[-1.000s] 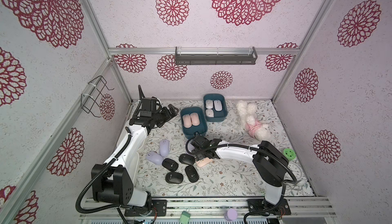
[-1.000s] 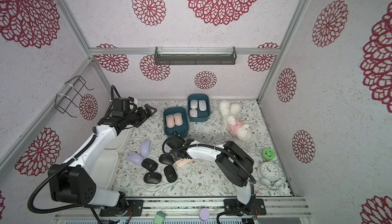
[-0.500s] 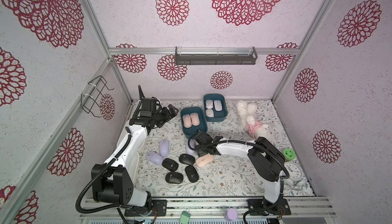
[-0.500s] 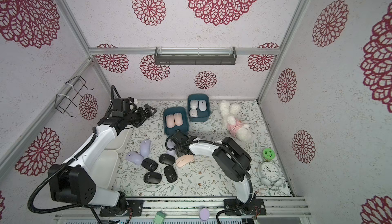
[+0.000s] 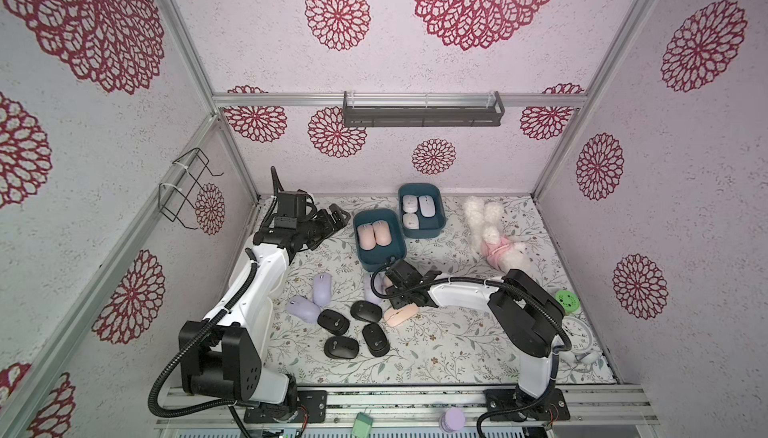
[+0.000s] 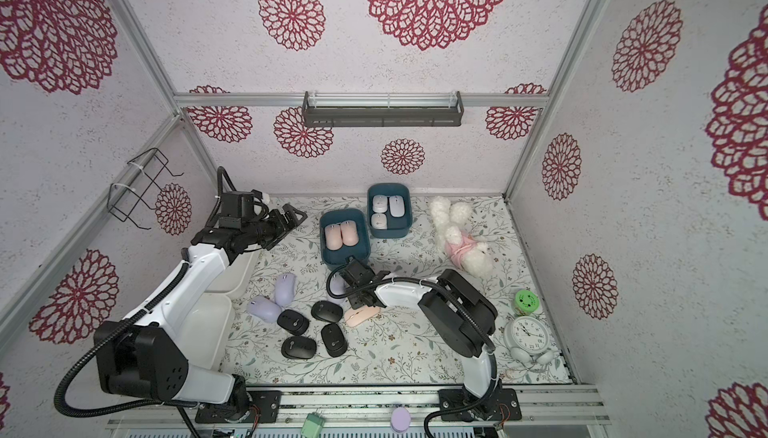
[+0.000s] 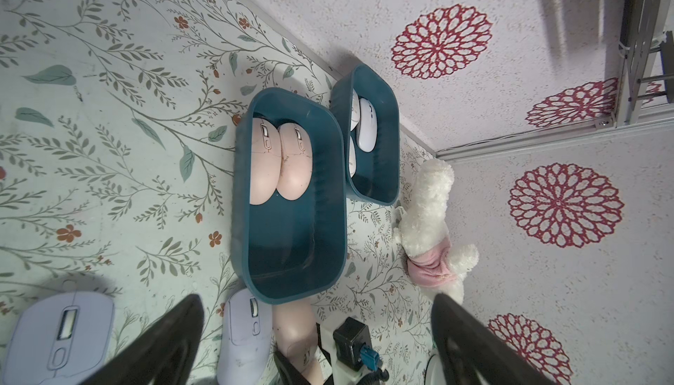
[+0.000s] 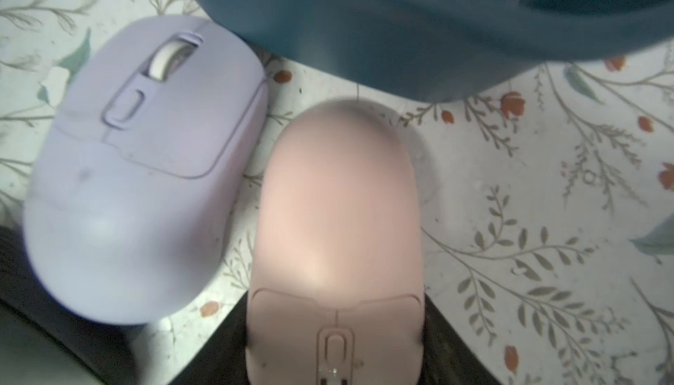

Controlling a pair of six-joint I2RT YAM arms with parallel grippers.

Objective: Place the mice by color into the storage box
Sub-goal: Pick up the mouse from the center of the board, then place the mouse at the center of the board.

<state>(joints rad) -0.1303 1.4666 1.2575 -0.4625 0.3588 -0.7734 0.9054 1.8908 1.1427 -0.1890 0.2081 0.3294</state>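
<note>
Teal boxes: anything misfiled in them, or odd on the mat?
Nothing misfiled: the near teal box holds only two peach mice, the far teal box only three pale mice. One oddity, in both top views: a loose peach mouse beside the black mice seems tipped on its side rather than lying flat.

The left arm point(image 5: 257, 282) reaches up and back on its own side. The left gripper point(image 5: 338, 216) is held in the air, jaws spread wide with nothing between them. The right arm point(image 5: 461, 292) stretches low across the middle, wrist tipped down. The right gripper point(image 8: 335, 292) is pressed against both sides of a pink mouse point(image 8: 335, 200).
</note>
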